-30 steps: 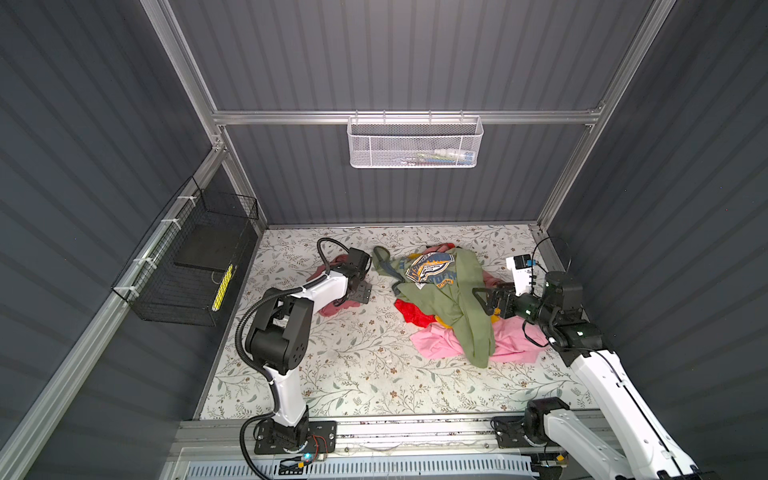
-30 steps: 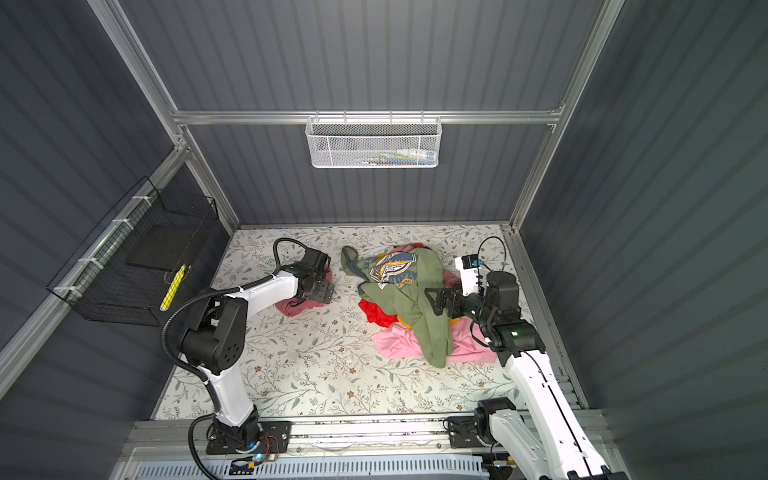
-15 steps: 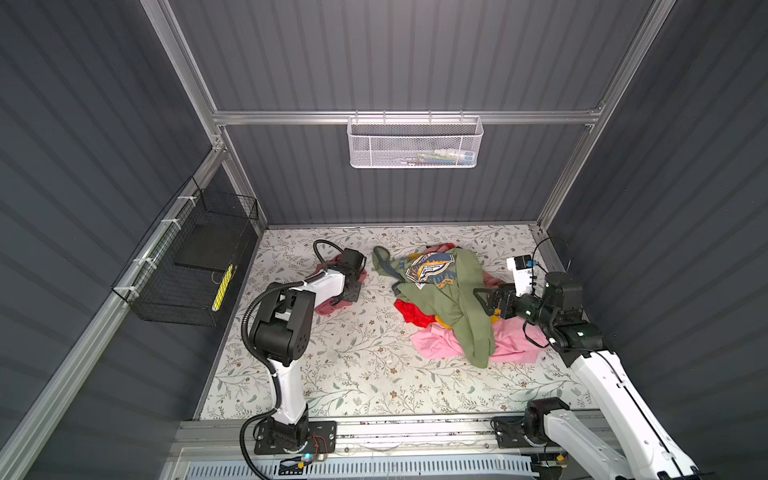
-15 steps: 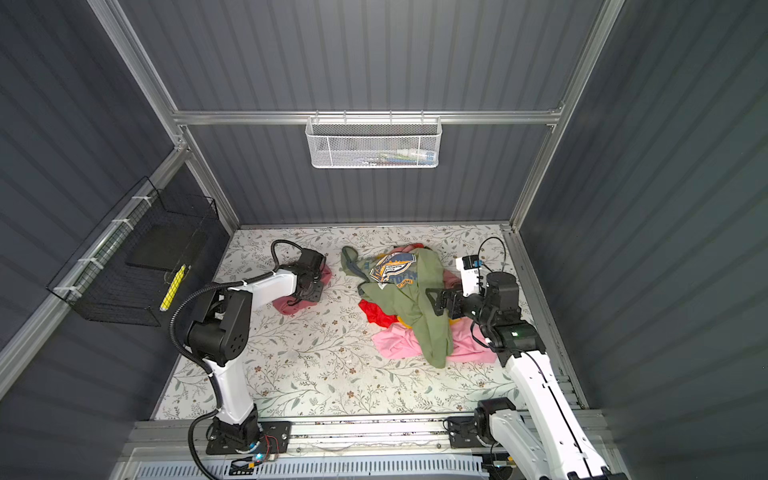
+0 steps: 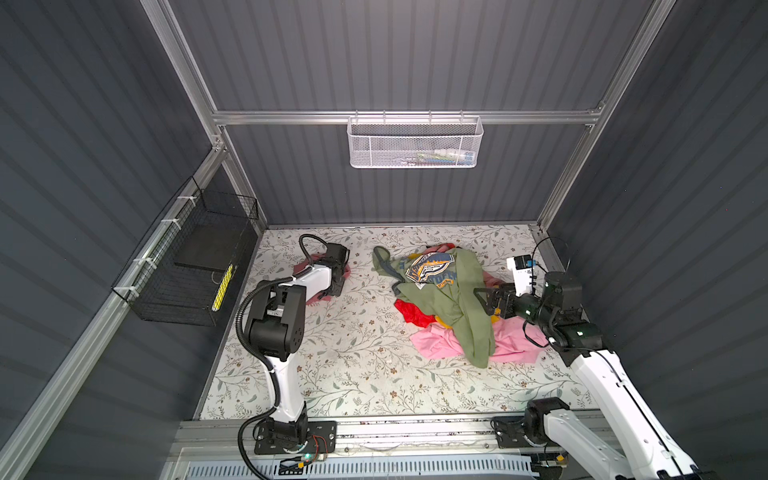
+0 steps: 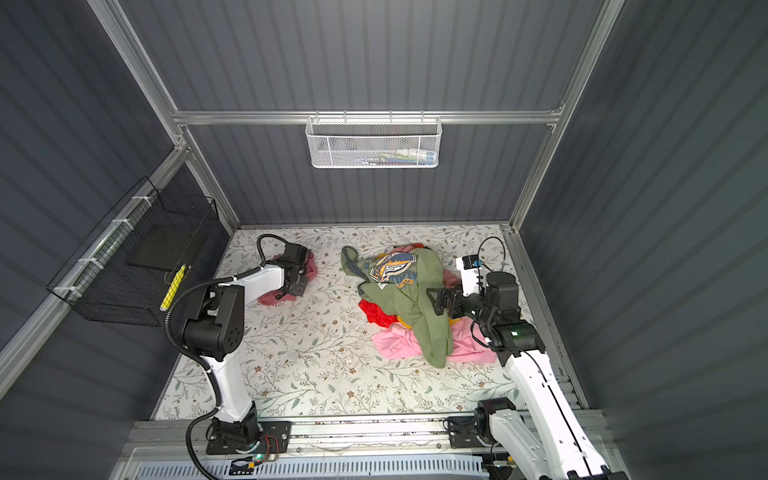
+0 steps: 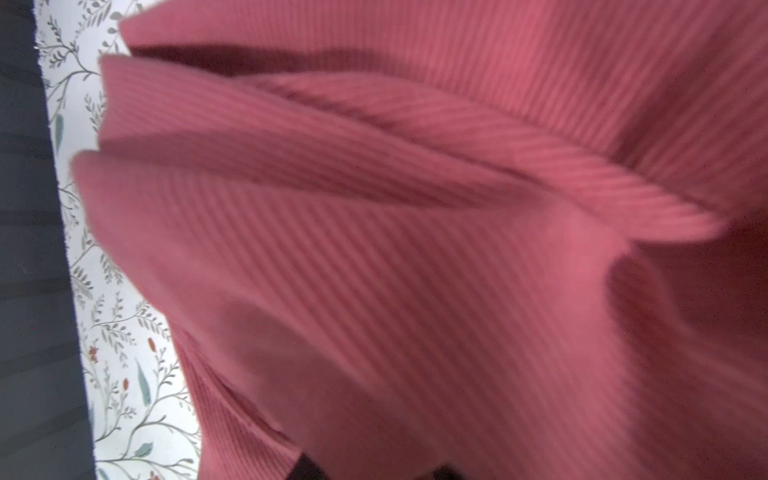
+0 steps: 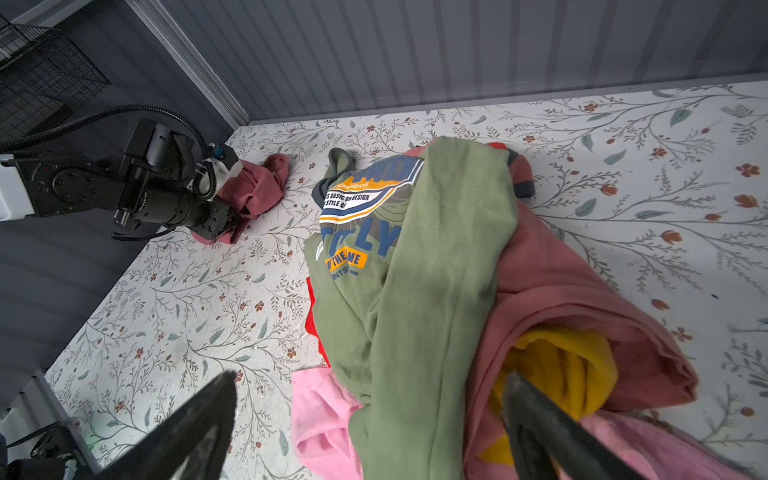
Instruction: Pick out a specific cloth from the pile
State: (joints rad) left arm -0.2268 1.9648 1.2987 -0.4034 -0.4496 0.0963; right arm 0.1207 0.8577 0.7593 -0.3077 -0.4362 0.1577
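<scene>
The cloth (image 5: 311, 298), a dusty rose ribbed garment, lies bunched on the floral table at the left, apart from the pile (image 5: 440, 291). My left gripper (image 5: 332, 288) is pressed down into it, and folds fill the left wrist view (image 7: 415, 249) with only dark fingertip stubs showing. In the right wrist view the left gripper (image 8: 226, 222) is shut on the cloth (image 8: 257, 187). The pile holds an olive green printed T-shirt (image 8: 415, 291), bright pink (image 5: 432, 345), red (image 5: 409, 313), yellow (image 8: 557, 365) and another salmon garment (image 8: 561, 282). My right gripper (image 8: 370, 378) hangs open at the pile's right side (image 5: 482, 301).
A black wire basket (image 5: 195, 266) hangs on the left wall and a white mesh basket (image 5: 415, 143) on the back wall. Grey ribbed walls close in the floral table cover (image 5: 353, 365) on three sides. The cloth lies near the left wall.
My left gripper has closed on the cloth and its wrist has drawn back a little toward the left over it. The right arm and the pile have not moved.
</scene>
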